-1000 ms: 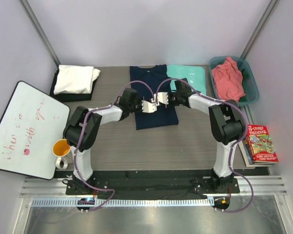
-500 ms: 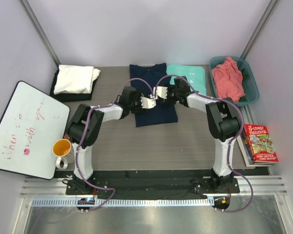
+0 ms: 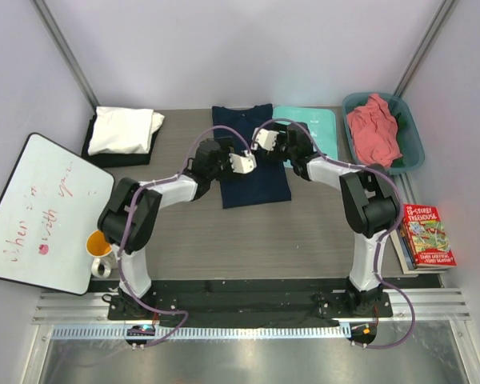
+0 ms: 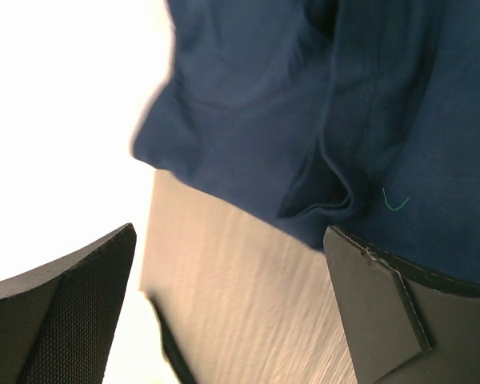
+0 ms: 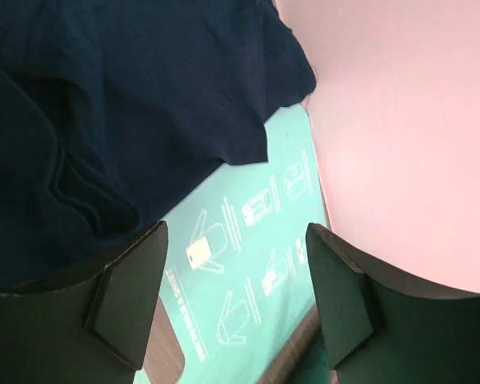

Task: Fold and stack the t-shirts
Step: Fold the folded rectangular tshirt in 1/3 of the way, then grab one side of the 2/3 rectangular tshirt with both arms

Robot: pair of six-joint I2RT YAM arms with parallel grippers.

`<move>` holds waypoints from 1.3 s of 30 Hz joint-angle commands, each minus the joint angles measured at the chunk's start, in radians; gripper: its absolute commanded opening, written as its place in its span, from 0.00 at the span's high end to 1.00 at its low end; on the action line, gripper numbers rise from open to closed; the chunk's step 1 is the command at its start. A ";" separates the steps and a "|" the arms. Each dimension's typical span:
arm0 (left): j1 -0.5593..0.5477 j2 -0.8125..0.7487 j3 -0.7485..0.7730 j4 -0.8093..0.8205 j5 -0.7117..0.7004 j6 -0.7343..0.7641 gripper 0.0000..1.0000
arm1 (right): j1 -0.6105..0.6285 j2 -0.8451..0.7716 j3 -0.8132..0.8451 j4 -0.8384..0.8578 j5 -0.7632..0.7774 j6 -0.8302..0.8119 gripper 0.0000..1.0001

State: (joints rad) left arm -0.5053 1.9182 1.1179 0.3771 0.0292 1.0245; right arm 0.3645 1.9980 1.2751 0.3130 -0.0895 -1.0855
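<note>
The navy t-shirt (image 3: 254,172) lies flat mid-table as a long folded strip. Both arms reach over it. My left gripper (image 3: 242,162) hovers above its left half, and my right gripper (image 3: 264,139) hangs near its upper right edge. In the left wrist view my left gripper (image 4: 232,308) is open over bare wood, with the navy t-shirt's (image 4: 304,112) hem just beyond. My right gripper (image 5: 234,296) is open too, over the mint board (image 5: 248,256) beside the navy t-shirt (image 5: 104,96). A white t-shirt (image 3: 126,130) rests on a black one (image 3: 102,154). A pink t-shirt (image 3: 374,128) fills the tub.
The mint-green board (image 3: 316,128) lies right of the navy shirt, partly under it. The teal tub (image 3: 410,132) stands at the back right. A whiteboard (image 3: 40,208) and an orange mug (image 3: 102,242) are on the left, and books (image 3: 426,234) on the right.
Both grippers went from shut to open. Both have drawn back toward the far side of the table, the right one further. The navy shirt stays lying flat.
</note>
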 commanded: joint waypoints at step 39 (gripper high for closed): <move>-0.222 -0.269 -0.418 -0.138 0.150 0.206 0.04 | 0.007 -0.320 -0.465 -0.373 -0.311 -0.278 0.29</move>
State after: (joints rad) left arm -0.7254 1.6276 0.7010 0.2523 0.1829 1.2598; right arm 0.3775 1.6123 0.8024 -0.1135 -0.4217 -1.3972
